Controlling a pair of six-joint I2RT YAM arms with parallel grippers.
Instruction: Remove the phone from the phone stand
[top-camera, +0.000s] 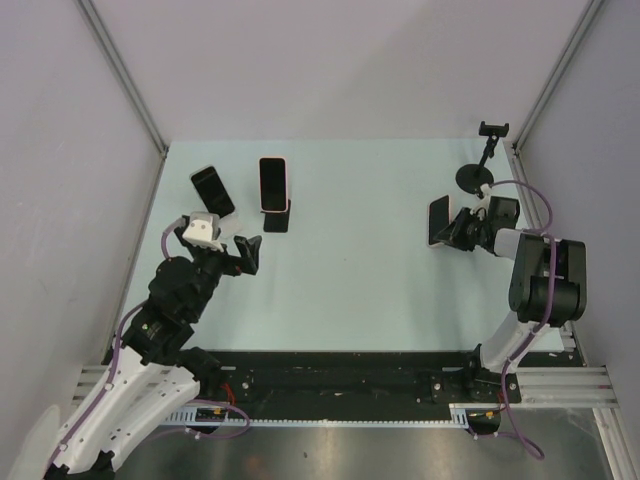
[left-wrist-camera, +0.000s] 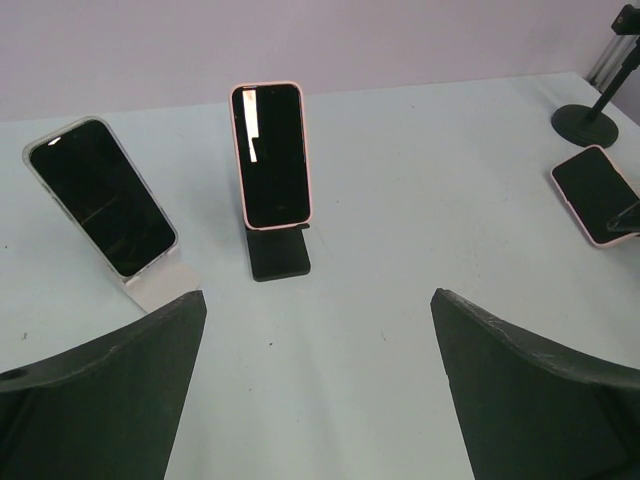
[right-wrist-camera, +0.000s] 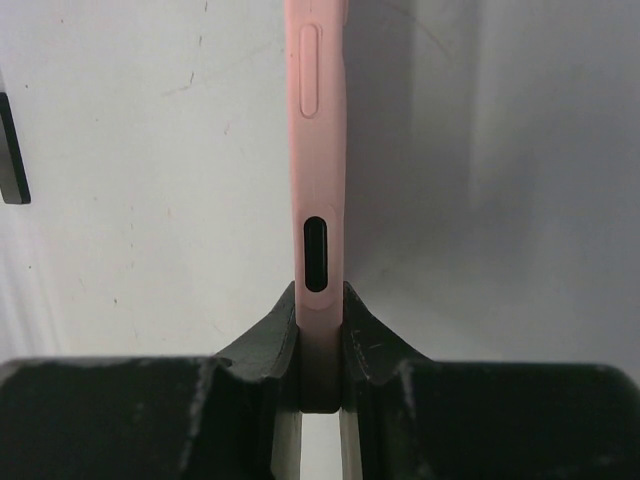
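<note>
Pink phone (right-wrist-camera: 318, 150) between right hand (right-wrist-camera: 320, 315) fingers

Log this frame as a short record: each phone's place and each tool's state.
left tool: open, empty
right tool: shut on held phone, pink case, gripped by its edge
middle phone: pink case, upright on black stand
left phone: pale case, leaning on pale stand
clamp stand: far right, empty
phones on stands: two
</note>
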